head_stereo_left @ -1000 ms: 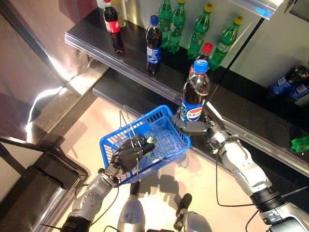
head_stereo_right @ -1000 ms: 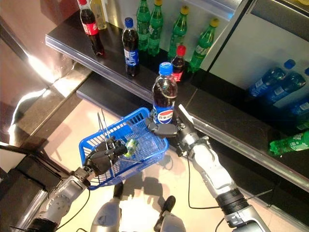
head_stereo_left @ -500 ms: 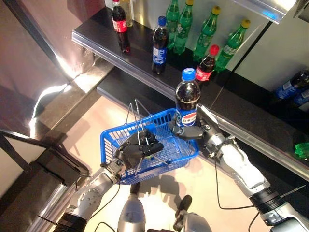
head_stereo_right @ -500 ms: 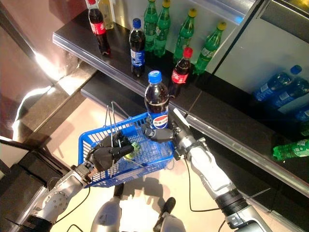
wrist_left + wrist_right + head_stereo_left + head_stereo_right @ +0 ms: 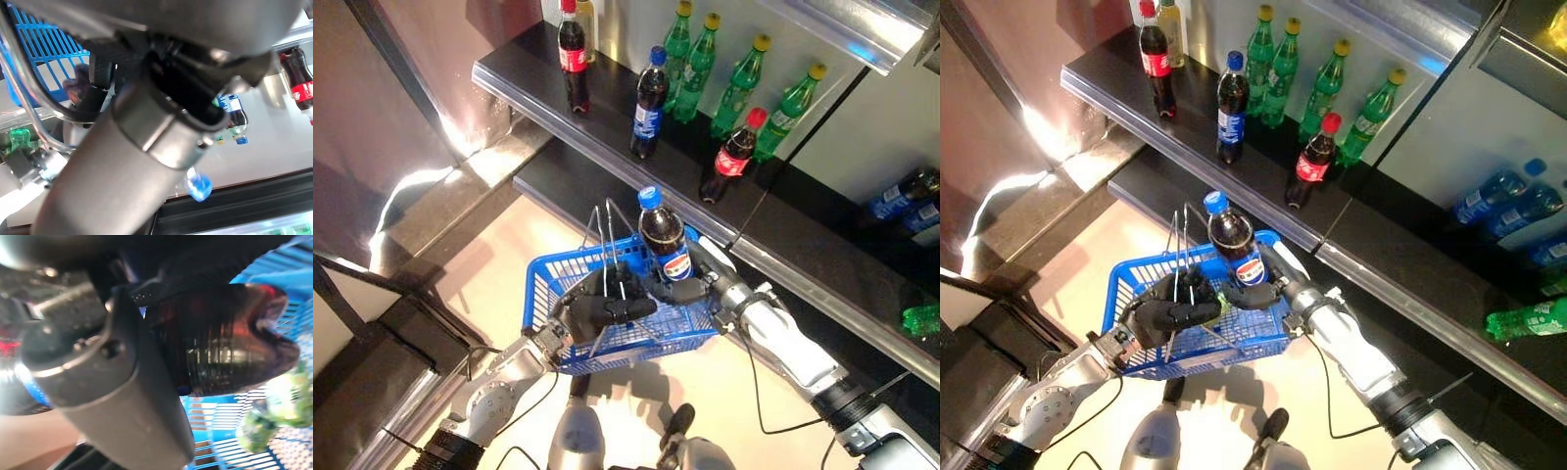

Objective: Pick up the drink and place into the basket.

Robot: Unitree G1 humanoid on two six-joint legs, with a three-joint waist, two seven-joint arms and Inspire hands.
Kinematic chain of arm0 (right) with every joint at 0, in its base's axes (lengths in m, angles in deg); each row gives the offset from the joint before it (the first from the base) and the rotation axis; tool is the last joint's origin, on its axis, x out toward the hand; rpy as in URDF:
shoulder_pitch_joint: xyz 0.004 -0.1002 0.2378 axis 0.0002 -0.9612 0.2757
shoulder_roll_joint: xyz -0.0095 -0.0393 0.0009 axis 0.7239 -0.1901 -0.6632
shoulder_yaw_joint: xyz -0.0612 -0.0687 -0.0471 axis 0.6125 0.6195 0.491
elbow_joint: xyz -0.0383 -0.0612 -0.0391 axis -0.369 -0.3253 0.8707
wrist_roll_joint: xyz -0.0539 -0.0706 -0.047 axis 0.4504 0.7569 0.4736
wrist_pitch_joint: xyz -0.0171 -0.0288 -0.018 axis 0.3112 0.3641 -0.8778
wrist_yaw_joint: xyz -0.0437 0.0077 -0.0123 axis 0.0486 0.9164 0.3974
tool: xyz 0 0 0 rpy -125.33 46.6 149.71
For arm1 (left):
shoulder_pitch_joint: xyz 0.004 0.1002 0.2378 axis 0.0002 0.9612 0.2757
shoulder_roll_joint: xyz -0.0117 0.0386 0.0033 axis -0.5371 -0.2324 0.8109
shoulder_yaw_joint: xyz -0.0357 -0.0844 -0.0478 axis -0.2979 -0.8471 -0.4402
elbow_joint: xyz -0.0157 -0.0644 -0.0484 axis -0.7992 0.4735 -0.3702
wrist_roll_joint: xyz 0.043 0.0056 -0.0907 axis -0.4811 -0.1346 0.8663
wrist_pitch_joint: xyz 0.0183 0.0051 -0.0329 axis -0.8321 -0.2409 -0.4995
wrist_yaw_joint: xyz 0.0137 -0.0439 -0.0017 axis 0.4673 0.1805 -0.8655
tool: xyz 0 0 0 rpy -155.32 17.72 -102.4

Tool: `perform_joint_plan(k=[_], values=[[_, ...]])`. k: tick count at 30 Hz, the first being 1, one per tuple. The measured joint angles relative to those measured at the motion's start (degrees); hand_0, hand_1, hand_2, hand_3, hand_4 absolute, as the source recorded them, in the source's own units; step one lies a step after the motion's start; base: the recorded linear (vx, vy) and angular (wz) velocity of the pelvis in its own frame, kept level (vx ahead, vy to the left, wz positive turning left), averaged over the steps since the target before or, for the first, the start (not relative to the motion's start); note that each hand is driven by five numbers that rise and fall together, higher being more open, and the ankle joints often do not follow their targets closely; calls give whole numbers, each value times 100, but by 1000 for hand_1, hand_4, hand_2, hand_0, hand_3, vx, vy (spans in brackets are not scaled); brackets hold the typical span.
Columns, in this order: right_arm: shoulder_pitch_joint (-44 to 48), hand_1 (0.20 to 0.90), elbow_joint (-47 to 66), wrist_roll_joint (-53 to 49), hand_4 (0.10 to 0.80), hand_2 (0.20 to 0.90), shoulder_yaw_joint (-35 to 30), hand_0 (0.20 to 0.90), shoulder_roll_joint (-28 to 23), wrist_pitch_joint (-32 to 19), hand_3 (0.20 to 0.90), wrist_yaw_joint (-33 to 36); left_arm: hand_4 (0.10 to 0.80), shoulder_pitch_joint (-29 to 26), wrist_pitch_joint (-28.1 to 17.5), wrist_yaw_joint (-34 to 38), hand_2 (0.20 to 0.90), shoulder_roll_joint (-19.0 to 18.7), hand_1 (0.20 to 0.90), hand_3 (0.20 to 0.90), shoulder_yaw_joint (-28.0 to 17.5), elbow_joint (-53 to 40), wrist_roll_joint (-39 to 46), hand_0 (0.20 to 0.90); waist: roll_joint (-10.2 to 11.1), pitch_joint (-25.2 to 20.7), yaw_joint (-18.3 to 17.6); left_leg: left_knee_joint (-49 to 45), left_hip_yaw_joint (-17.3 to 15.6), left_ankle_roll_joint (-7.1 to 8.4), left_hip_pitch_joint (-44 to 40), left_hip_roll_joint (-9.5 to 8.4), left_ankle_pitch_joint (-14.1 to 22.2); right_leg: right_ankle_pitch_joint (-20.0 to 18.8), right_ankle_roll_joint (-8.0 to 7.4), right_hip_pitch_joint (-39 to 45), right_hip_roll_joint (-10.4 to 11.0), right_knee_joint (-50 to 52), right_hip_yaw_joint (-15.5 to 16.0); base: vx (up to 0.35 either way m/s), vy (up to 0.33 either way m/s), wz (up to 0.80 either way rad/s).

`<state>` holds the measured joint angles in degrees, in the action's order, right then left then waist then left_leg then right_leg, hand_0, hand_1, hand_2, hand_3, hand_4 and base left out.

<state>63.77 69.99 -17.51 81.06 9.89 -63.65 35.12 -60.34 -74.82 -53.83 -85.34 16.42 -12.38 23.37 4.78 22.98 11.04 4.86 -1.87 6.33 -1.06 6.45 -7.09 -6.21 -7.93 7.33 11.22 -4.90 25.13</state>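
Note:
A dark cola bottle (image 5: 664,243) with a blue cap and blue label stands tilted, its lower half inside the blue wire basket (image 5: 636,341). My right hand (image 5: 703,284) is shut on the bottle's lower part, at the basket's far right rim. In the right wrist view the bottle's base (image 5: 225,342) hangs just above the blue mesh (image 5: 293,264). My left hand (image 5: 603,311) is curled round the basket's thin metal handles (image 5: 607,235) and holds the basket up above the floor. A small green item (image 5: 261,428) lies in the basket.
A black shelf (image 5: 538,83) runs behind the basket with a red-capped cola (image 5: 573,54), a blue-capped cola (image 5: 649,103), several green bottles (image 5: 742,83) and another red-capped cola (image 5: 732,159). A lower ledge (image 5: 862,294) holds more bottles (image 5: 920,318) at the right.
My right hand has brought the bottle down and left, from above the basket's rim to inside it. The metal handles now stand upright in my left hand. The camera has shifted.

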Motion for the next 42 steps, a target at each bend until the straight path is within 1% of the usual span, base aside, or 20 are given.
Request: perform_joint_plan(k=[2,5,11,15,20,25,30,33,42], values=[[88,300,-166,230,100,300,138,300,-5,110,200,108,100,-5,38,-1,300,-59,300,200,3,-47,0,300,3,-2,2,0,7,0,2,1,0,1,0,3,-1,0,10,17,-5,0],[109,300,-254,519,100,300,209,300,-3,338,200,131,100,-10,110,-23,300,-43,300,200,16,-140,-1,300,3,-2,5,0,14,-1,4,-2,-1,2,-2,5,1,0,19,0,0,0],[117,300,-255,909,100,300,229,300,2,616,200,134,100,-141,231,-26,300,-59,300,200,170,-237,-2,300,2,-2,-5,0,83,-4,4,-15,-4,22,-10,55,8,0,101,9,-1,6],[125,300,-254,967,100,300,229,300,3,666,200,133,100,-142,245,-87,300,-65,300,200,174,-243,-17,300,2,-2,-1,-1,83,-5,4,-28,-4,24,-14,55,21,0,102,0,0,0],[196,300,-254,1323,100,300,264,300,4,788,200,91,100,-159,252,-126,300,-67,300,200,197,-260,-69,300,2,-2,-11,-1,83,-5,4,-29,-3,25,-15,55,22,0,102,0,0,0],[301,300,-254,1558,100,300,264,300,2,913,200,34,100,-162,254,-139,300,-151,300,200,198,-263,-191,300,2,-2,-11,-1,82,-5,4,-29,-4,25,-15,55,22,0,102,0,0,0],[447,300,-254,1702,100,300,298,300,-19,992,200,-130,100,-169,259,-161,300,-233,300,200,200,-264,-192,300,2,-2,-10,-1,83,-5,4,-30,-4,25,-15,55,22,0,102,0,0,0],[486,300,-254,1818,100,300,378,300,-27,1015,200,-238,100,-202,259,-299,300,-236,300,200,216,-270,-196,300,2,-2,-6,-1,83,-5,4,-30,-4,25,-15,55,22,0,102,0,0,0],[593,300,-254,2086,100,300,888,300,-50,1157,200,-687,100,-474,259,-580,300,-256,300,200,408,-725,-387,300,2,-2,-4,-1,83,-5,3,-33,-4,25,-15,56,24,0,102,0,0,0]])
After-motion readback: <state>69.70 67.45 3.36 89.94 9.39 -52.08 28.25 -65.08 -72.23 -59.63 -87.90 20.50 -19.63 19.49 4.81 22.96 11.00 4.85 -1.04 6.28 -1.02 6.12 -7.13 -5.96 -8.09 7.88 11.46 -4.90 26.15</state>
